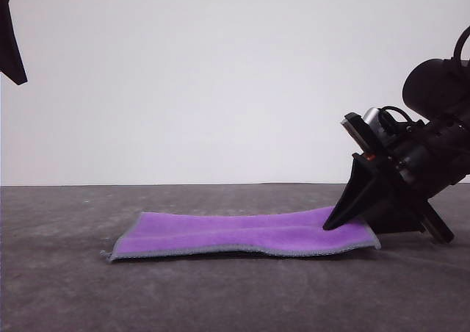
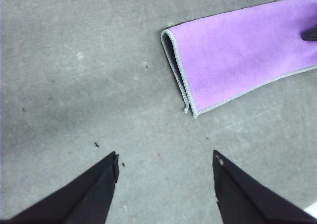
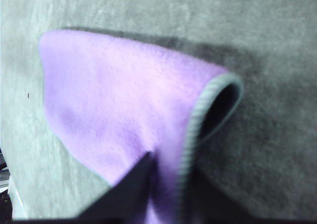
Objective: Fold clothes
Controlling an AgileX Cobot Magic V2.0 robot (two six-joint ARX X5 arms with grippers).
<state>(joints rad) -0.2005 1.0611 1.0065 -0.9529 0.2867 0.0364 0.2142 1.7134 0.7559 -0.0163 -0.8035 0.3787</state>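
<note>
The clothes are one purple cloth (image 1: 235,233) with grey stitched edging, lying folded double as a long strip on the grey table (image 1: 66,295). My right gripper (image 1: 332,222) comes down at the strip's right end and is shut on the cloth's corner. In the right wrist view the cloth (image 3: 114,105) is pinched in the right gripper (image 3: 166,167), and its edge curls open to show the dark inside. The left gripper (image 2: 165,159) hangs open over bare table, a short way from the cloth's (image 2: 242,50) folded left end.
A plain white wall stands behind the table. Part of the left arm (image 1: 10,38) hangs dark at the upper left of the front view. Grey tabletop stretches in front of and to the left of the cloth.
</note>
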